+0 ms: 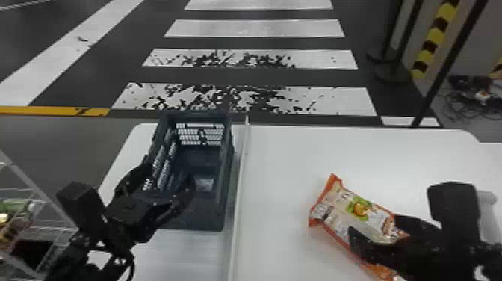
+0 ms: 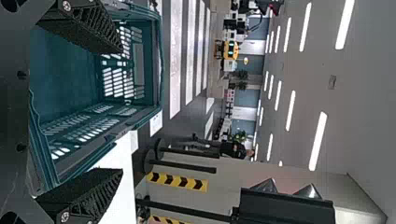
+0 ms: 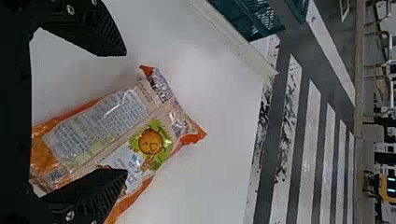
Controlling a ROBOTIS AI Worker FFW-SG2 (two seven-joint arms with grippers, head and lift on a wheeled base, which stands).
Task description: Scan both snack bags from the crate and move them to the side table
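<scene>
Snack bag (image 1: 360, 213) lies on tbl (image 1: 291, 157) nr R gripper (image 1: 373, 227)

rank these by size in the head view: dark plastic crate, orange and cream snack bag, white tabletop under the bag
1. White tabletop
2. Dark plastic crate
3. Orange and cream snack bag, partly hidden

White crossing stripes (image 1: 254, 28) lay ahead of me on the floor; black pole (image 1: 449, 63), tangled cables (image 1: 476, 95), right; wire rack (image 1: 37, 189) stood left.
</scene>
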